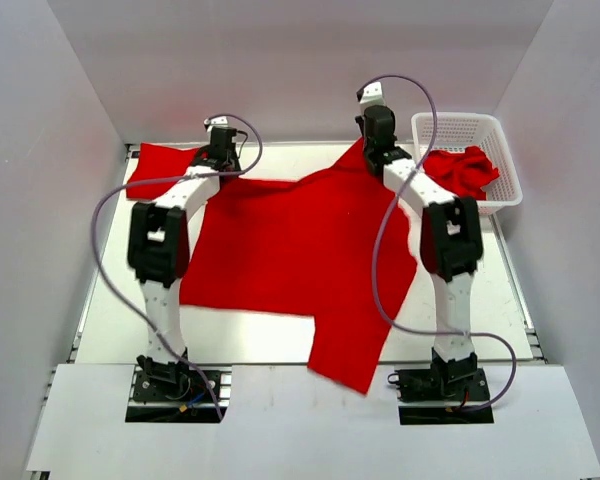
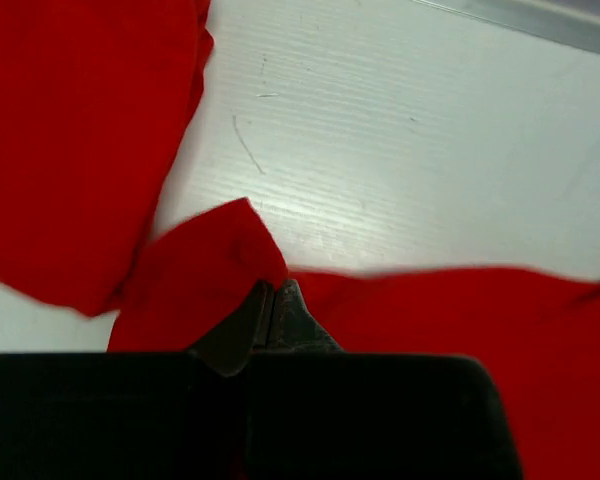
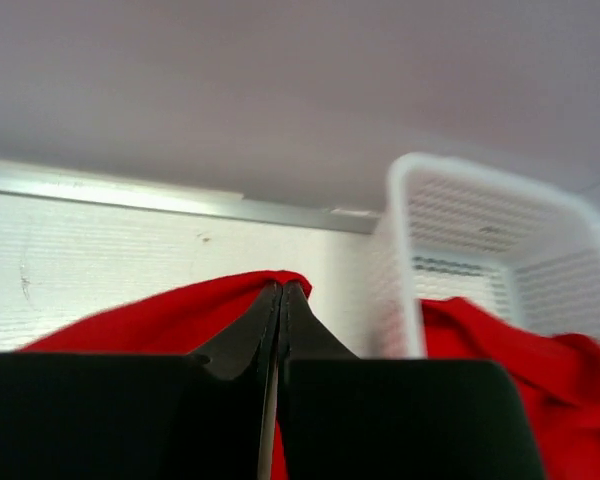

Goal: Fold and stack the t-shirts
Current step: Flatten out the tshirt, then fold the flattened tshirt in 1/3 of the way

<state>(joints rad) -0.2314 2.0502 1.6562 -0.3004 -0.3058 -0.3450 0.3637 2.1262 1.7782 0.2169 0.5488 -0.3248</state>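
My left gripper [image 2: 272, 305] and right gripper [image 3: 281, 300] each pinch the far edge of the spread t-shirt [image 1: 290, 245]. It looks light and floppy, so I'd grip it by the corners

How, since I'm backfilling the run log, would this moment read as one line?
left hand: shut on spread t-shirt | right hand: shut on spread t-shirt | second t-shirt: far-left corner | basket: red t-shirts inside

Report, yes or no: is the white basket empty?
No, a crumpled red t-shirt lies inside the white basket.
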